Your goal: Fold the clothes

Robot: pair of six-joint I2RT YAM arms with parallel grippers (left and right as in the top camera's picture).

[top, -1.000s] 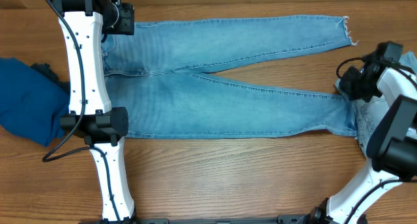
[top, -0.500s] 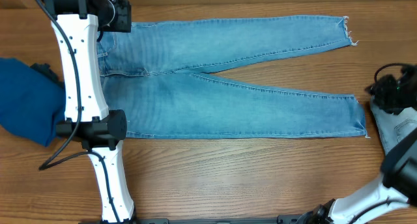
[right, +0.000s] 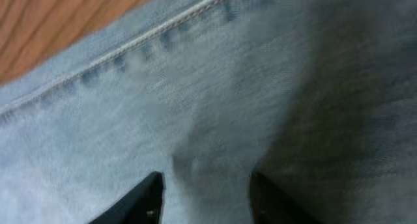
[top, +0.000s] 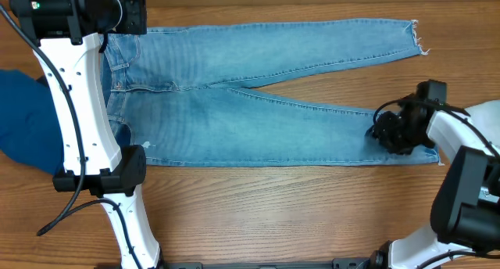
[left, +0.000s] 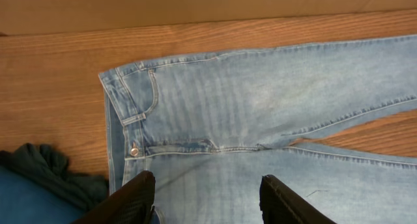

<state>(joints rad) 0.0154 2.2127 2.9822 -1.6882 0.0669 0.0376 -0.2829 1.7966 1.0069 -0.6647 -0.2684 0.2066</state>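
Note:
A pair of light blue jeans lies flat on the wooden table, waist to the left and both legs spread to the right. My left gripper hovers open and empty above the waistband. In the left wrist view its fingers frame the denim below the button. My right gripper is low over the near leg's hem end. In the right wrist view its fingers are open with denim close beneath them, holding nothing.
A dark blue garment lies at the left edge, next to the waistband; it also shows in the left wrist view. A pale garment lies at the right edge. The frayed far-leg hem is at the back right.
My right gripper moved left from the table's right edge onto the near leg's hem end. My left arm shifted left and back over the waistband.

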